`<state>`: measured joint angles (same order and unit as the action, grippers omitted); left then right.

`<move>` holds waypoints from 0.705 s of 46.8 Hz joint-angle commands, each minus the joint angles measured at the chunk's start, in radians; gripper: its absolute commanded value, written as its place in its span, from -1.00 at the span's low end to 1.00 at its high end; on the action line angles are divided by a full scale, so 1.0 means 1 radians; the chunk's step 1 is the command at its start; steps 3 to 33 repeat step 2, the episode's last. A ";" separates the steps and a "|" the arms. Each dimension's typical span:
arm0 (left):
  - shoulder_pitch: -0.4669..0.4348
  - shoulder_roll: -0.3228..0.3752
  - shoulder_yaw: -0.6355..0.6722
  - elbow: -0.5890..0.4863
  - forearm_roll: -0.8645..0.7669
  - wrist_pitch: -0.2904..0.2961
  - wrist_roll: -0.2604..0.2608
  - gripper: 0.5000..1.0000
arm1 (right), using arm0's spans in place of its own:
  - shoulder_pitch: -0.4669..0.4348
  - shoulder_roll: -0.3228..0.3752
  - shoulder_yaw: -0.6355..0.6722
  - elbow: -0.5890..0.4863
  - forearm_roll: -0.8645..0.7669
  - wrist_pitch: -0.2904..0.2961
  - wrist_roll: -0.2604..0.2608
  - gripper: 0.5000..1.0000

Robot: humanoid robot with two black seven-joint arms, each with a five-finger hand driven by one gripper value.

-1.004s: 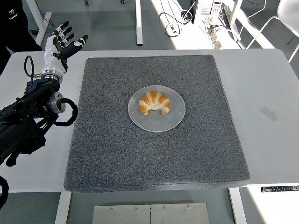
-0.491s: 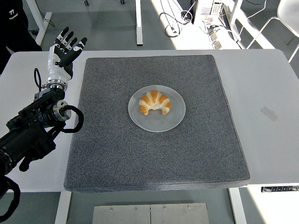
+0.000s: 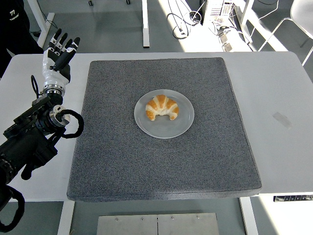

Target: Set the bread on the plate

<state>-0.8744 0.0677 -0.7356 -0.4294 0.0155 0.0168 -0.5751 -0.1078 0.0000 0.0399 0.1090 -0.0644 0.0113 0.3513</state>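
A golden croissant (image 3: 162, 107) lies on a clear round plate (image 3: 164, 128) in the middle of a dark grey mat (image 3: 161, 166). My left hand (image 3: 58, 51) is raised over the table's far left, beside the mat's far left corner and well away from the plate. Its fingers are spread and hold nothing. The black left arm (image 3: 32, 134) comes in from the left edge. The right arm is out of view.
The mat lies on a white table (image 3: 279, 98). A strip of clear tape (image 3: 281, 119) lies on the table at the right. Table legs, cables and a chair stand on the floor beyond the far edge. A person's dark sleeve (image 3: 14, 24) shows at the top left.
My left hand has shifted a little left and turned, staying raised and empty. The forearm has swung slightly. The croissant and plate have not moved.
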 commanded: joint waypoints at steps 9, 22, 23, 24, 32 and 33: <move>0.000 -0.002 0.005 0.000 0.001 0.002 0.001 0.41 | -0.001 0.000 0.003 0.000 0.000 0.001 0.000 1.00; 0.000 -0.002 0.005 0.000 0.001 0.002 0.001 0.41 | -0.001 0.000 0.003 0.000 0.000 0.001 0.000 1.00; 0.000 -0.002 0.005 0.000 0.001 0.002 0.001 0.41 | -0.001 0.000 0.003 0.000 0.000 0.001 0.000 1.00; 0.000 -0.002 0.005 0.000 0.001 0.002 0.001 0.41 | -0.001 0.000 0.003 0.000 0.000 0.001 0.000 1.00; 0.000 -0.002 0.005 0.000 0.001 0.002 0.001 0.41 | -0.001 0.000 0.003 0.000 0.000 0.001 0.000 1.00; 0.000 -0.002 0.005 0.000 0.001 0.002 0.001 0.41 | -0.001 0.000 0.003 0.000 0.000 0.001 0.000 1.00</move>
